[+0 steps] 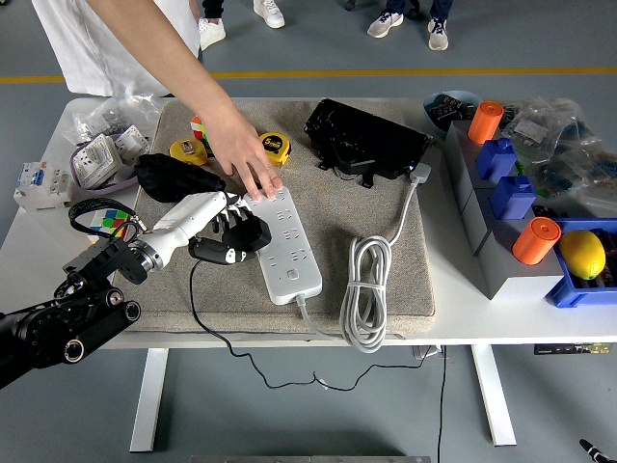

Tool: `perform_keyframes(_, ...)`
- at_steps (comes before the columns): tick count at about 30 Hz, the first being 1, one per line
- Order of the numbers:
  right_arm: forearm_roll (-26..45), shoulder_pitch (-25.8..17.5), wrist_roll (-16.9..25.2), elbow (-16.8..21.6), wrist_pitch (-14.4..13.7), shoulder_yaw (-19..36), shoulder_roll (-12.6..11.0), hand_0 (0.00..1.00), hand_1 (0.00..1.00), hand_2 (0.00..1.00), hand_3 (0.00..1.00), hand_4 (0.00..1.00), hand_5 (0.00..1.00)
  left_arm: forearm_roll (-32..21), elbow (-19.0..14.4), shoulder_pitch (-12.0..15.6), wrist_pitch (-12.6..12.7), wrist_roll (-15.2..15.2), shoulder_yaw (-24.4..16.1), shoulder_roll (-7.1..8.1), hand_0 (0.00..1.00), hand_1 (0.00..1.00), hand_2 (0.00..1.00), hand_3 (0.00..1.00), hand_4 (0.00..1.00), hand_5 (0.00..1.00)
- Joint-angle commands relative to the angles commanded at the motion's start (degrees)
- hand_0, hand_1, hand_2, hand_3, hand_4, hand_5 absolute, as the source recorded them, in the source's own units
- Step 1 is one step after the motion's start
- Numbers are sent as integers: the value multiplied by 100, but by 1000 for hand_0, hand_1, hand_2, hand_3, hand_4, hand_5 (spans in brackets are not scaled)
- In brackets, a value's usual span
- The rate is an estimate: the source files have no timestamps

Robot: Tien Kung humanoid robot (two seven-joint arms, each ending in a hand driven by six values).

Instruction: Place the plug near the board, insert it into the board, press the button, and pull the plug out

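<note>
A white power strip (287, 243) lies lengthwise on the beige mat (328, 193). My left hand (234, 235) sits at its left edge, its black fingers (253, 233) curled on a black plug whose thin black cord (207, 323) trails off the table's front. I cannot see the plug's prongs or whether they are in a socket. A person's hand (246, 160) reaches in from the top left, fingertips pressing on the strip's far end. The right arm is out of sight.
The strip's coiled white cable (366, 294) lies to its right. A black case (366, 140), a yellow tape measure (275, 147) and a black pouch (174, 177) sit behind. Grey boxes with orange cylinders (535, 239) and blue blocks line the right side; breakers (43, 181) at the left.
</note>
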Motion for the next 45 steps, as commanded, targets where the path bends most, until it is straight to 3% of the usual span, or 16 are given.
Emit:
perform_keyframes(10, -9, -6, 7, 11, 3, 1, 0, 609, 632, 648, 551, 998, 459, 23, 23, 7, -22, 2, -20, 7, 312, 388, 424, 521, 805, 78)
perform_keyframes(11, -10, 0, 6, 10, 4, -1, -2, 609, 632, 647, 551, 998, 458, 27, 26, 5, -47, 15, -37, 8, 362, 457, 518, 550, 826, 78)
perform_keyframes(16, -15, 6, 6, 19, 7, 21, 3, 609, 632, 647, 551, 998, 458, 38, 24, 6, -126, 61, -71, 14, 362, 457, 518, 550, 826, 78)
perform_keyframes(17, -16, 6, 6, 20, 8, 24, 3, 609, 632, 646, 551, 998, 459, 47, 26, 6, -129, 69, -74, 13, 410, 498, 533, 565, 896, 132)
perform_keyframes(22, -26, 6, 7, 28, 8, 35, 5, 609, 632, 646, 551, 998, 459, 72, 27, 17, -149, 102, -80, 11, 410, 498, 533, 565, 896, 132)
perform_keyframes(23, -28, 6, 7, 28, 8, 36, 6, 609, 632, 647, 551, 998, 459, 74, 27, 21, -145, 98, -86, 12, 391, 507, 540, 573, 997, 210)
perform_keyframes(34, -30, 4, 9, 28, 12, 34, 8, 609, 632, 647, 551, 998, 458, 65, 15, 34, -158, 69, -160, 21, 383, 517, 542, 580, 998, 268)
perform_keyframes(35, -31, 4, 8, 27, 12, 37, 10, 610, 632, 646, 551, 998, 458, 66, 12, 32, -165, 71, -157, 22, 384, 528, 548, 608, 998, 349)
perform_keyframes(40, -35, 2, 10, 29, 14, 48, 7, 610, 632, 646, 551, 998, 458, 65, 2, 45, -164, 63, -189, 26, 384, 528, 548, 608, 998, 349)
perform_keyframes(41, -36, 1, 9, 27, 13, 50, 8, 610, 632, 645, 551, 998, 458, 73, -13, 53, -174, 69, -208, 29, 396, 545, 578, 655, 998, 494)
perform_keyframes(45, -35, -1, 10, 27, 16, 44, 10, 610, 632, 645, 551, 998, 458, 61, -72, 88, -177, 49, -274, 42, 396, 545, 578, 655, 998, 494)
